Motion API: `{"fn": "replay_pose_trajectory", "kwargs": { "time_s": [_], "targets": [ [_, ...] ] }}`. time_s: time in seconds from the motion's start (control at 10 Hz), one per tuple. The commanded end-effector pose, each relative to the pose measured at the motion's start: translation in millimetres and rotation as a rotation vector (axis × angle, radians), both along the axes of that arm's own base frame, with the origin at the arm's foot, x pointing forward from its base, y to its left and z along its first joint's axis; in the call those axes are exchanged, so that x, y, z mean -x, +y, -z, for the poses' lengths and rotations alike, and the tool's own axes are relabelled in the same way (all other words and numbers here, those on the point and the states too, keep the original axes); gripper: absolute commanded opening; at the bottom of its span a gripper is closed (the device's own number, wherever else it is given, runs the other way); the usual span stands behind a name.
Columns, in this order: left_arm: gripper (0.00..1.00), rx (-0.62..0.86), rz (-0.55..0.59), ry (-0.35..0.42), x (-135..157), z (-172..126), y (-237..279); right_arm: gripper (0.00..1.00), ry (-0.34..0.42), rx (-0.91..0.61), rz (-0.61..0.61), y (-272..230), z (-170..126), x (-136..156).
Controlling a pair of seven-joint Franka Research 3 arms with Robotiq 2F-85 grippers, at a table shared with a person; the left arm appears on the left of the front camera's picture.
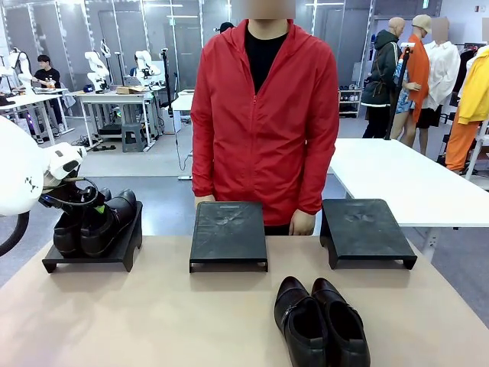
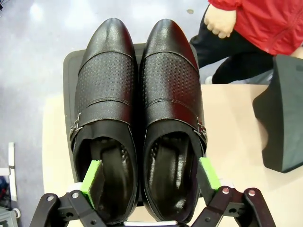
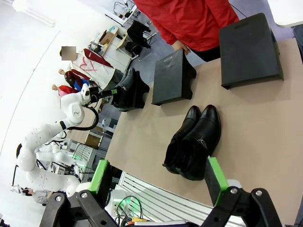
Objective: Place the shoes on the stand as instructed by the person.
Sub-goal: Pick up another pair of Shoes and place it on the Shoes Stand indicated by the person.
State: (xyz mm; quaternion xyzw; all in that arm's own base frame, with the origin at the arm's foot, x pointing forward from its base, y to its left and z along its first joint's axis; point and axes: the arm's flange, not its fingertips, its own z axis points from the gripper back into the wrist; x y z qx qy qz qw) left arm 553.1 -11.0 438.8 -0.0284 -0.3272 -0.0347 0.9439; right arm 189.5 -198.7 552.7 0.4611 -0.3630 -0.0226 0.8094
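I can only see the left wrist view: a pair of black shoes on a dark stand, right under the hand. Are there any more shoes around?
Observer: Yes. A second pair of black shoes sits on the bare tabletop by the robot's edge, not on a stand.
Operator: How many stands are there in all?
Observer: Three in a row. The left stand carries your pair; the middle stand and the right stand have no shoes on them.
Operator: What is the other hand doing?
Observer: The right hand hangs open near the table's near edge, with the second pair just ahead of it, holding nothing.
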Motion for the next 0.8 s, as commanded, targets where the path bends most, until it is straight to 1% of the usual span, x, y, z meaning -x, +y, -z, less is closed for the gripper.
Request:
{"fn": "replay_pose_trajectory", "kwargs": {
  "time_s": [0.0, 0.1, 0.2, 0.3, 0.4, 0.5, 0.6, 0.7],
  "targets": [
    [1.0, 0.015, 0.032, 0.046, 4.7, -30.2, 2.6, 1.0, -0.019, 0.003, -0.009, -0.4, -0.1, 0.1],
    [1.0, 0.046, 0.052, 0.064, 22.5, -58.9, 11.7, 1.0, -0.019, 0.003, -0.009, -0.4, -0.1, 0.1],
    [1.0, 0.142, 0.078, 0.1, 48.1, -84.4, 25.7, 1.0, -0.019, 0.003, -0.009, -0.4, -0.1, 0.1],
    [1.0, 0.231, 0.115, 0.151, 74.4, -106.5, 44.9, 1.0, -0.019, 0.003, -0.009, -0.4, -0.1, 0.1],
    [1.0, 0.363, 0.179, 0.199, 102.5, -129.6, 68.1, 1.0, -0.019, 0.003, -0.009, -0.4, -0.1, 0.1],
    [1.0, 0.479, 0.224, 0.201, 124.3, -144.9, 89.1, 1.0, -0.019, 0.003, -0.009, -0.4, -0.1, 0.1],
    [1.0, 0.596, 0.259, 0.208, 145.2, -153.0, 112.4, 1.0, -0.019, 0.003, -0.009, -0.4, -0.1, 0.1],
    [1.0, 0.7, 0.291, 0.214, 165.2, -150.9, 138.3, 1.0, -0.019, 0.003, -0.009, -0.4, -0.1, 0.1]
  ]
}}
